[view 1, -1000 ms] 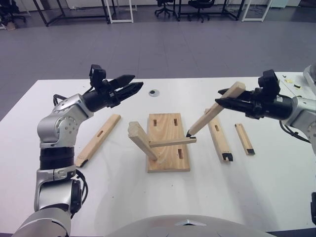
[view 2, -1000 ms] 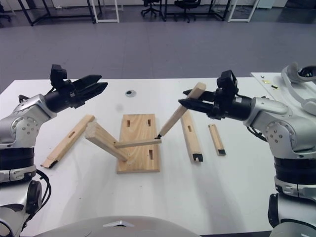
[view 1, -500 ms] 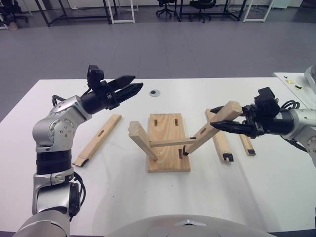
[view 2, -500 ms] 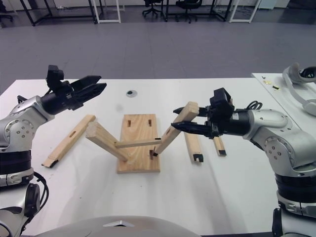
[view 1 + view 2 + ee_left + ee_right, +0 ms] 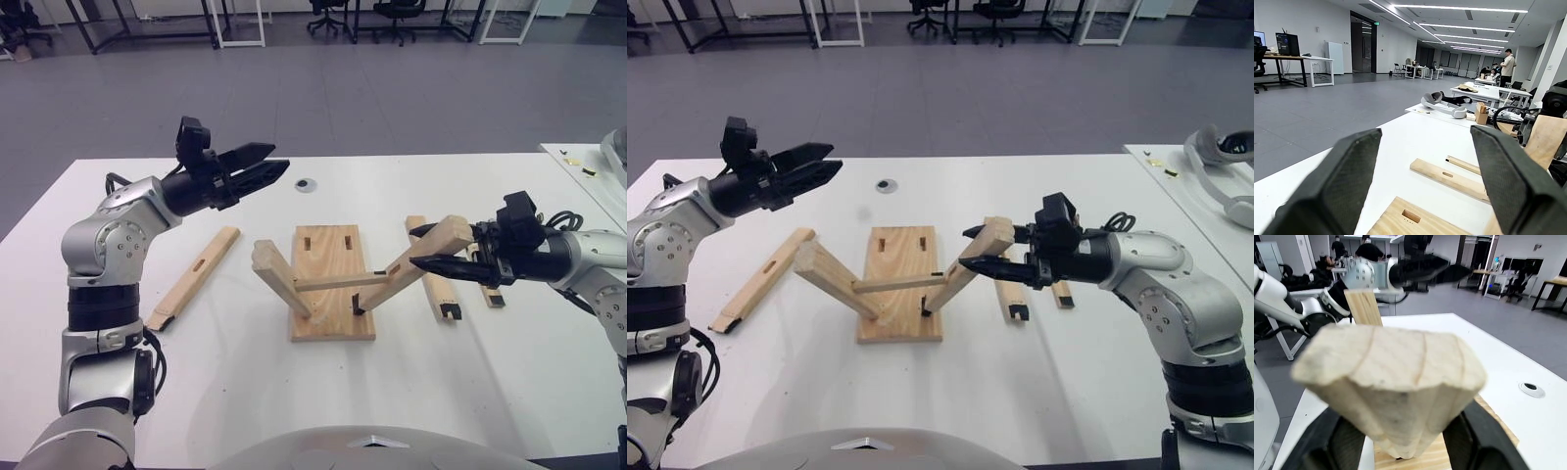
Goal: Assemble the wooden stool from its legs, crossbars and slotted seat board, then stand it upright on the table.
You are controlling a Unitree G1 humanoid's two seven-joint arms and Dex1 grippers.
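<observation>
Step in hand, by my read: seating leg two. Seat board (image 5: 333, 323) lies flat mid-surface (image 5: 460, 392), slots up. First leg (image 5: 279, 277) stands tilted in the near-left slot, and the crossbar (image 5: 333, 283) runs from it toward the right. Right claw (image 5: 419, 247) is clamped on the second leg (image 5: 392, 282), which slants with its lower end at the near-right slot, by the crossbar tip (seated or not, can't tell). Next: line tenon to slot, mate crossbar, press down. Spare leg (image 5: 446, 302) and short bar (image 5: 493, 296) lie by that claw, another leg (image 5: 196, 277) on the left. Left claw (image 5: 265, 160) hangs over the far side, fingers apart, empty. No print I can read.
</observation>
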